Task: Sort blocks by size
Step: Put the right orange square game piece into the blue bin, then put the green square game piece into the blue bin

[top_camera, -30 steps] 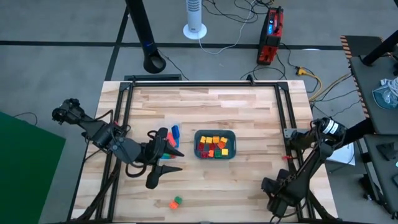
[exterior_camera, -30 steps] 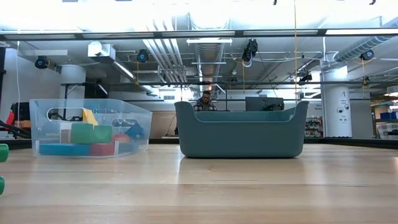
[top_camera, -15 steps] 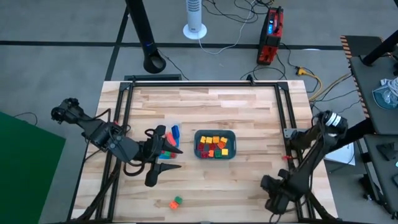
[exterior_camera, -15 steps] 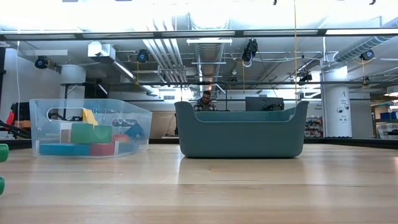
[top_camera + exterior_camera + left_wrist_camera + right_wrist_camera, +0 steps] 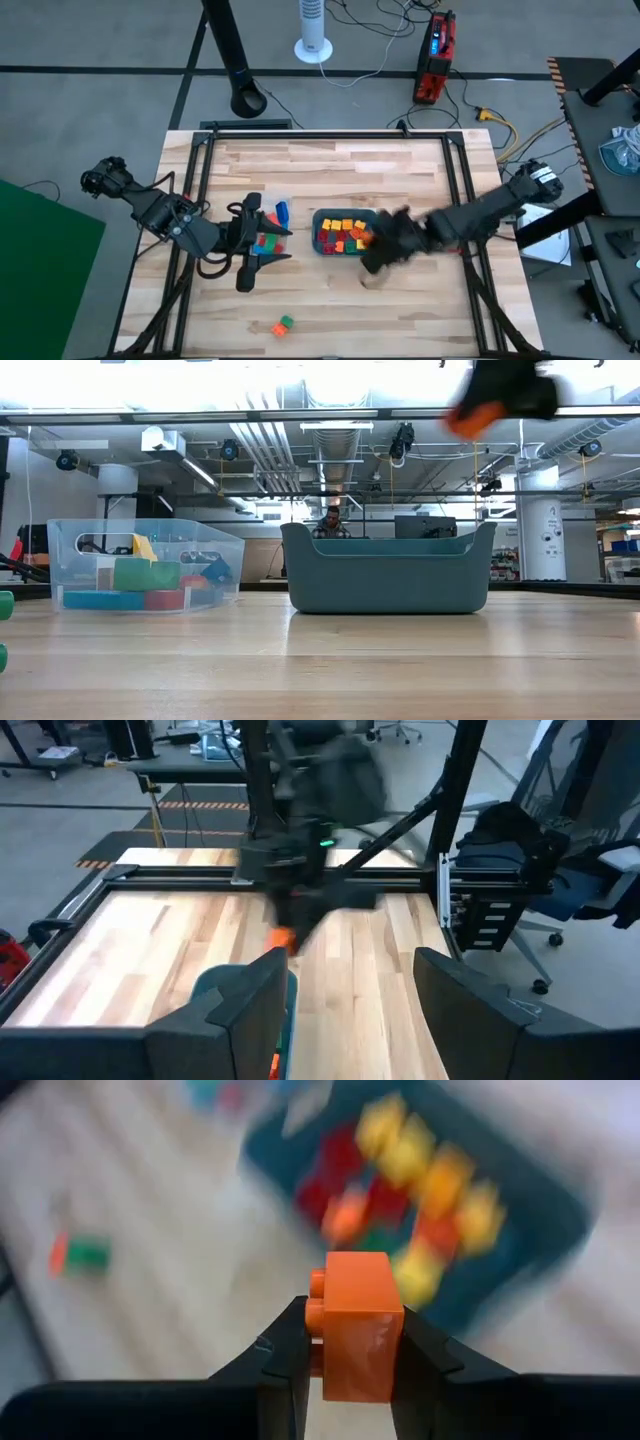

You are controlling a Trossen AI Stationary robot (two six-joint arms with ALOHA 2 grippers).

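Note:
My right gripper point(image 5: 355, 1342) is shut on a small orange block point(image 5: 357, 1320), above the table by the near right corner of the teal tray point(image 5: 318, 218). The low view shows that block point(image 5: 470, 416) high over the tray point(image 5: 388, 575). Several short red, yellow and orange blocks lie in the tray. Longer blocks lie in the clear container point(image 5: 278, 212). My left gripper point(image 5: 262, 245) is open at the near side of that container, with nothing between its fingers point(image 5: 240, 1015). A green and an orange block point(image 5: 283, 324) rest together on the table near its front edge. My right gripper pinches the orange block's two opposite side faces point(image 5: 385, 1342) between its two fingers. The block's upper part stands out beyond the fingertips. The arm reaches in from the table's right, fingers slanting down. The block point(image 5: 283, 937) hangs clear of the table and the tray.
The black frame rails point(image 5: 460, 180) run along the table's left, right and far sides. Bare wood lies right of the tray and across the far half of the table. In the low view a person sits in the room behind the tray.
My right arm has swung fast from the table's near right corner toward the left, and its gripper now hangs beside the teal tray with the orange block in it, blurred by the motion. My left gripper has edged slightly toward the clear container.

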